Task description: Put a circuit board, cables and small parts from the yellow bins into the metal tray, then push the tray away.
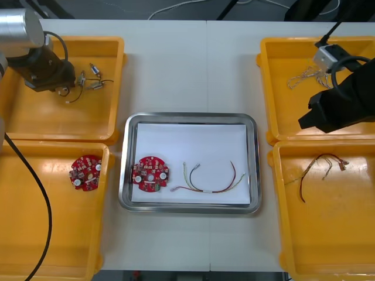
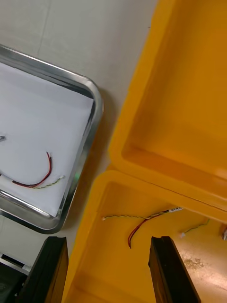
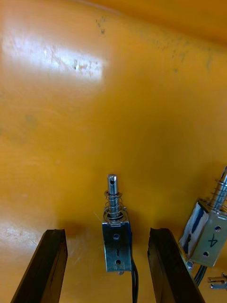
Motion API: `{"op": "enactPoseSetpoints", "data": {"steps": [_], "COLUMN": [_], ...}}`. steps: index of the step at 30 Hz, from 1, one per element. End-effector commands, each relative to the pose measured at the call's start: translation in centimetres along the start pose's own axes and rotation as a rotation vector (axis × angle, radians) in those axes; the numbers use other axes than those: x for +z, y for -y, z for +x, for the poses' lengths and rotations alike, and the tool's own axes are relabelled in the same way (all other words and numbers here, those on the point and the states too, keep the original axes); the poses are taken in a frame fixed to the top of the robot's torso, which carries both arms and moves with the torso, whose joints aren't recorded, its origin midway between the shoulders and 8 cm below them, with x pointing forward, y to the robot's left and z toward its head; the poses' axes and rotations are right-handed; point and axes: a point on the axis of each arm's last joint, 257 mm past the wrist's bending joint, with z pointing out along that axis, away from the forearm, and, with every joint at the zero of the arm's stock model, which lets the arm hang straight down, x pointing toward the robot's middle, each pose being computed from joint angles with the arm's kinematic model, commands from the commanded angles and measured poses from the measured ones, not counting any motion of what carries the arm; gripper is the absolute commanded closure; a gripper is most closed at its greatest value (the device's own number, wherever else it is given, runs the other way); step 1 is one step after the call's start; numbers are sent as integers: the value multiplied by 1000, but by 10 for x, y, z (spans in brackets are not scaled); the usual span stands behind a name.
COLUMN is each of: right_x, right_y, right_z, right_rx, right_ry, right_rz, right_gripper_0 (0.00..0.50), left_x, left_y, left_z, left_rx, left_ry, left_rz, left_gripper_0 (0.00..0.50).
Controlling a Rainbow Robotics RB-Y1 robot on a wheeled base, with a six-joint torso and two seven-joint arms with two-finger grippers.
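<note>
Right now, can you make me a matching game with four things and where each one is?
Things:
1. left tool
2. right tool
3. red and yellow cable
4. lone red board

Places:
A. in a left bin
B. in the metal tray, beside another red board
C. open, around a small metal part
D. open, over a right bin

Pairs: 1-C, 2-D, 3-B, 4-A

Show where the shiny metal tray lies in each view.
Front view: shiny metal tray central, between yellow plastic bins.
Right wrist view: its corner beside the right bins.
Left wrist view: instead, small metal part between jaws of the left gripper.
Shared landmark: red and yellow cable in tray.
</note>
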Motion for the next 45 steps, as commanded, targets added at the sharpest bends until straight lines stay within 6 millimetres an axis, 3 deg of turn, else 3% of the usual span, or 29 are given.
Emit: {"op": "enactPoseSetpoints", "data": {"steps": [1,4,6,8,9,17,22,30,35,38,42,45], "right_x": [-18,-19,-19,-17,-17,-10,-8,-7,-7,-5,-2,6], "right_y": [40,53,61,71,78,105,122,148,164,171,180,191], "right_z": [1,0,0,0,0,7,8,-16,-31,-40,-55,-75], "right_rx": [134,175,194,220,238,320,350,391,418,421,409,394], "right_ry": [43,52,52,49,49,22,21,101,135,157,190,232], "right_rz": [61,82,98,121,136,176,212,237,234,239,255,272], "right_gripper_0": [0,0,0,0,0,0,0,0,0,0,0,0], "left_x": [-18,-17,-17,-17,-17,-21,-49,-108,-147,-158,-168,-180], "left_y": [25,26,26,26,26,31,29,21,27,28,38,50], "left_z": [-23,-22,-22,-21,-21,-20,-16,-7,11,24,26,33], "left_rx": [103,107,107,104,104,113,119,118,129,142,129,127], "left_ry": [43,41,41,38,37,27,-35,-67,-81,-106,-75,-39], "left_rz": [32,30,30,29,32,45,51,23,-5,-10,30,80], "left_gripper_0": [35,126,232,440,500,500,500,500,500,500,500,500]}}
